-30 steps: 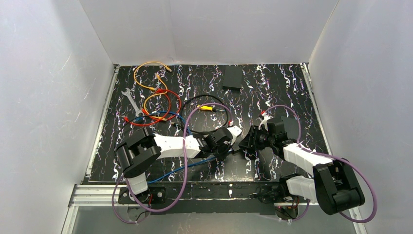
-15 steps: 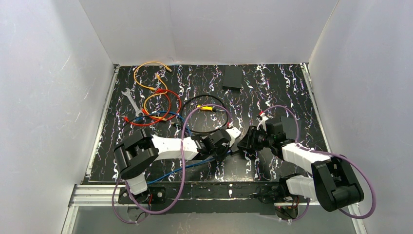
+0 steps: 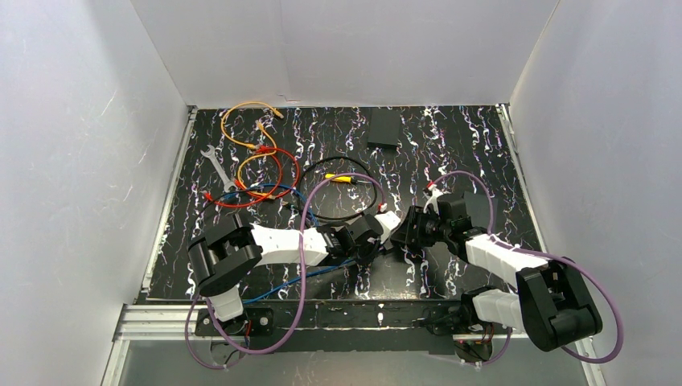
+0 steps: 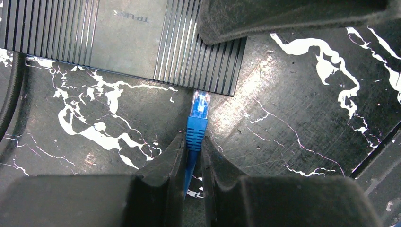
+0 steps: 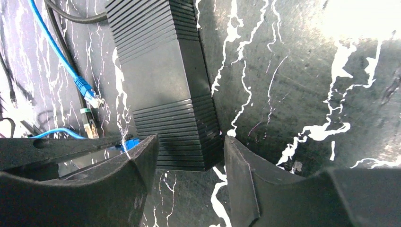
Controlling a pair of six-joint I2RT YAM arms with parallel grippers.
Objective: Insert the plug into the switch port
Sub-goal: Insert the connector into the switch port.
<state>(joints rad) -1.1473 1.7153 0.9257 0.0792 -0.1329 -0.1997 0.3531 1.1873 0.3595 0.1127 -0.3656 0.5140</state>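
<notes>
The switch [image 4: 123, 42] is a black ribbed box lying flat on the marbled table. The blue plug [image 4: 198, 106] has its clear tip at the switch's front edge, near its right corner. My left gripper [image 4: 194, 139] is shut on the plug's blue boot, and the cable runs back between the fingers. My right gripper [image 5: 189, 146] is closed on the near end of the switch [image 5: 165, 85], with a finger against each side. In the top view both grippers, left [image 3: 384, 227] and right [image 3: 404, 231], meet at the table's centre and hide the switch.
A second black box [image 3: 384, 127] sits at the back. Orange [image 3: 249, 112], red [image 3: 265, 173] and black [image 3: 346, 189] cable loops and a wrench [image 3: 219, 170] lie at the left. A loose blue plug [image 5: 87, 90] rests beside the switch. White walls enclose the table.
The right gripper still holds the switch and has shifted a little to the left. The left gripper still holds the plug in much the same place.
</notes>
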